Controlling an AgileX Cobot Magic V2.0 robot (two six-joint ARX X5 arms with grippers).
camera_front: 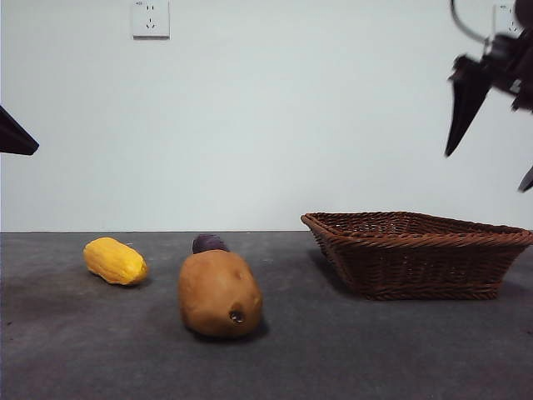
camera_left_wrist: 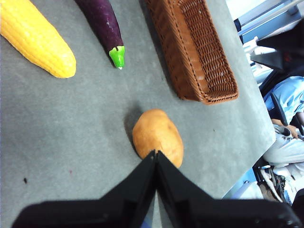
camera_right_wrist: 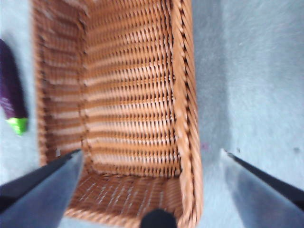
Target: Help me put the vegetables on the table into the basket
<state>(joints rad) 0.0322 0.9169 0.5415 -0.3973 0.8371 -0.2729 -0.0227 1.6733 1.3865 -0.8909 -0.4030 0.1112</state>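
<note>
The tan-brown potato (camera_front: 220, 293) lies on the dark grey table (camera_front: 100, 350) near the front, also in the left wrist view (camera_left_wrist: 158, 137). The yellow corn (camera_front: 115, 261) lies to its left, and shows in the left wrist view (camera_left_wrist: 35, 38). The dark purple eggplant (camera_front: 209, 243) peeks out behind the potato; its green tip shows (camera_left_wrist: 105, 27). The wicker basket (camera_front: 416, 252) stands at the right, empty (camera_right_wrist: 128, 109). My left gripper (camera_left_wrist: 156, 156) is shut and empty, well left of the potato. My right gripper (camera_right_wrist: 152, 164) (camera_front: 479, 100) is open, high above the basket.
A white wall with a socket (camera_front: 151, 18) stands behind the table. The table's edge (camera_left_wrist: 247, 161) runs past the basket, with a seated person (camera_left_wrist: 287, 118) beyond it. A black tip of the left arm (camera_front: 15, 136) shows at the left edge.
</note>
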